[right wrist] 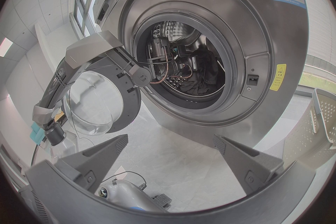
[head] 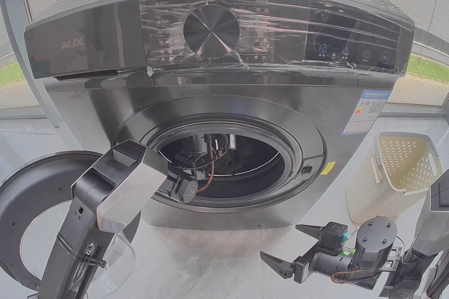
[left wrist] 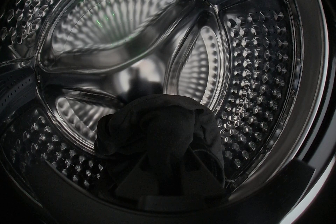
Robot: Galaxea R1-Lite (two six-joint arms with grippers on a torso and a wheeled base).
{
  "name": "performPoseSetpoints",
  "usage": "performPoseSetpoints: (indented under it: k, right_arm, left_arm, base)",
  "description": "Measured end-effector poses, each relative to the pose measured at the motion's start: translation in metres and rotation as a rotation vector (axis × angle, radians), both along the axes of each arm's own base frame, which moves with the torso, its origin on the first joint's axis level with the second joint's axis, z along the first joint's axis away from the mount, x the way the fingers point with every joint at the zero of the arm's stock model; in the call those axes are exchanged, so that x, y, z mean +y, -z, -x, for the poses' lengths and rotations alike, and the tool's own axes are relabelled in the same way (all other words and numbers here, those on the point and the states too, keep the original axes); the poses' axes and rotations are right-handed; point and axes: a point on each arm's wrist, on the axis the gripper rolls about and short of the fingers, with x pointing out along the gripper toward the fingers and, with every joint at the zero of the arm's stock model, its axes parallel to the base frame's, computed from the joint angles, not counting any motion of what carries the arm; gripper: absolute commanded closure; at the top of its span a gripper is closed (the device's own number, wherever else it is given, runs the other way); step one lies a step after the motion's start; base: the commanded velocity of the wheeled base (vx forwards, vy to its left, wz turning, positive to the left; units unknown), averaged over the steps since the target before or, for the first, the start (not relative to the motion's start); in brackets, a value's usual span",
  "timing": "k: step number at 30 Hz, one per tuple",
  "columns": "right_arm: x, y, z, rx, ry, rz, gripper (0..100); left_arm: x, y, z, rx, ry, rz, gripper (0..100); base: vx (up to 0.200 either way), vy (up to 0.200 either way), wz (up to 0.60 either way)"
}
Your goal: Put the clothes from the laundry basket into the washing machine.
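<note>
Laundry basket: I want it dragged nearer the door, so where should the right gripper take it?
Judging by its open top, pinch the laundry basket by its thin upper rim, coming from above, fingers straddling the wall. The right gripper is open nearby.

The left arm (head: 110,202) stretches forward, its wrist (head: 194,153) inside the opening of the washing machine (head: 280,99), with the left pincer (left wrist: 168,168) deeper within. The right pincer (head: 279,241) hangs low above the floor (head: 210,258), jaws wide apart, pointing to the left.
</note>
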Motion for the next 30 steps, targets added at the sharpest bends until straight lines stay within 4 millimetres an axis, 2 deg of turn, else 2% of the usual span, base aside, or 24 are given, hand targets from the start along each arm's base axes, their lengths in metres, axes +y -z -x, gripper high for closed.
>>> performPoseSetpoints:
  k: [13,14,21,30]
  right_arm:
    - [0.0,0.0,0.0,0.001,-0.001,0.0,0]
    - [0.0,0.0,0.0,0.001,-0.001,0.0,0]
    - [0.0,0.0,0.0,0.002,0.0,0.0,0]
    - [0.0,0.001,-0.001,0.005,0.003,0.003,0]
  left_arm:
    - [0.001,0.005,-0.013,-0.036,-0.032,0.018,100]
    - [0.001,0.005,-0.014,-0.036,-0.034,0.018,0]
    - [0.002,0.009,-0.014,-0.028,-0.036,0.019,0]
    - [0.006,0.035,0.004,0.066,-0.018,-0.037,0]
  base:
    - [0.0,0.0,0.0]
    - [0.0,0.0,0.0]
    - [0.0,0.0,0.0]
    - [0.0,0.0,0.0]
